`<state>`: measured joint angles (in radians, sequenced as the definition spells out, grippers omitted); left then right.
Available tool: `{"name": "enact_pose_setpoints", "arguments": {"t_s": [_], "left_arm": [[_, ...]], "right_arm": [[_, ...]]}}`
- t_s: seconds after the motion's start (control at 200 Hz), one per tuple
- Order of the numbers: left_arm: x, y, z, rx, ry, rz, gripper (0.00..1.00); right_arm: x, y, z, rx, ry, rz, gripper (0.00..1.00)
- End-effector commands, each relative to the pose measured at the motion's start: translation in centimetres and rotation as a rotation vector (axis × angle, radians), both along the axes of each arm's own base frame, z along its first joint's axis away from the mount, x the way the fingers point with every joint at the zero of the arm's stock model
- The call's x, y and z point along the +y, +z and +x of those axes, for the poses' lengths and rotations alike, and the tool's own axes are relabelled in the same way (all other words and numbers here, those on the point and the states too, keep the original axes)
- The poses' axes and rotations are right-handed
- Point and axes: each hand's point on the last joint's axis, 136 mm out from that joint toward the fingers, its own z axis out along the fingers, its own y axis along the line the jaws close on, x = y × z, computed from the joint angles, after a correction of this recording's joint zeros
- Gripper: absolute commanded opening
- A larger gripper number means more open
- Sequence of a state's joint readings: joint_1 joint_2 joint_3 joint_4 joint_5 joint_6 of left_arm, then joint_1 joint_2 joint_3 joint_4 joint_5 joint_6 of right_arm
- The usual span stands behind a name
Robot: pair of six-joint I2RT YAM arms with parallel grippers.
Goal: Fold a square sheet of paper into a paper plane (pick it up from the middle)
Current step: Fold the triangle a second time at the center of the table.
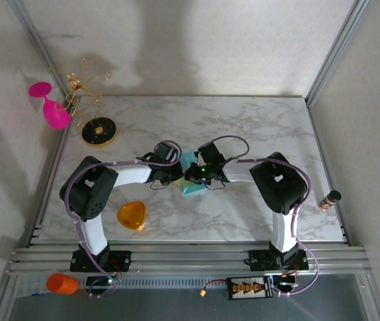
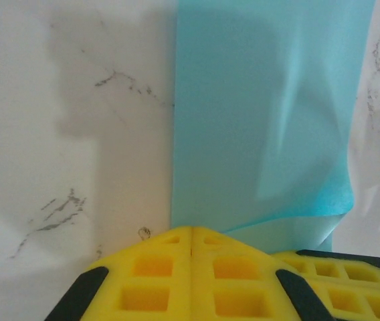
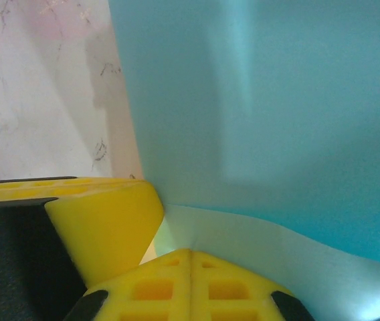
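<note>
Meeting tip to tip at centre of marble table [image 1: 263, 127]: left gripper [image 1: 176, 176] [image 2: 191, 261] in from 9 o'clock, right gripper [image 1: 197, 176] [image 3: 190, 281] from 3 o'clock. Both closed, yellow pads flush together, tips down at edge of square sheet of paper [image 1: 193, 189] [image 2: 263, 114] [image 3: 277, 100]. Cannot tell if paper pinched between pads. Teal sheet flat on marble, running toward 12 o'clock in wrist views, edge by tips curled up. Orange rounded piece [image 1: 131, 215] at 7 o'clock of sheet, apart. Pink glass [image 1: 51, 105] at 10 o'clock, by far-left corner.
</note>
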<state>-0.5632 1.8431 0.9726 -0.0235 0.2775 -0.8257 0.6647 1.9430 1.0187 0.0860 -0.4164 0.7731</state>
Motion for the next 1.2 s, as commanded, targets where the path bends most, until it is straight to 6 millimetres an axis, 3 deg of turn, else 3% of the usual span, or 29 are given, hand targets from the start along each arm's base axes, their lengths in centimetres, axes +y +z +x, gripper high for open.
{"name": "enact_pose_setpoints", "arguments": {"t_s": [0.0, 0.255, 0.35, 0.786, 0.981, 1.091, 1.197], "left_arm": [[0.5, -1.6, -0.7, 0.017, -0.013, 0.065, 0.00], [1.6, -2.9, -1.3, 0.039, -0.017, 0.128, 0.00], [1.6, -2.9, -1.3, 0.039, -0.027, 0.137, 0.00], [1.6, -2.9, -1.2, 0.037, -0.058, 0.161, 0.00], [1.4, -2.6, -1.0, 0.030, -0.065, 0.159, 0.00], [0.9, -1.4, -0.4, 0.003, -0.073, 0.137, 0.00], [-0.2, 1.2, 0.2, -0.043, -0.074, 0.069, 0.00]], "right_arm": [[-2.7, -3.7, -2.1, 0.090, -0.025, -0.131, 0.00], [-1.2, 2.3, 0.1, -0.044, -0.027, 0.044, 0.00], [-1.6, 3.4, 1.0, -0.093, -0.037, 0.054, 0.00], [-3.4, -0.6, 1.6, -0.064, -0.068, -0.092, 0.00], [-5.0, -3.4, 0.3, 0.014, -0.110, -0.144, 0.00], [-5.7, -4.5, -0.7, 0.052, -0.121, -0.170, 0.00], [-6.5, -5.4, -1.3, 0.075, -0.131, -0.207, 0.00]]}}
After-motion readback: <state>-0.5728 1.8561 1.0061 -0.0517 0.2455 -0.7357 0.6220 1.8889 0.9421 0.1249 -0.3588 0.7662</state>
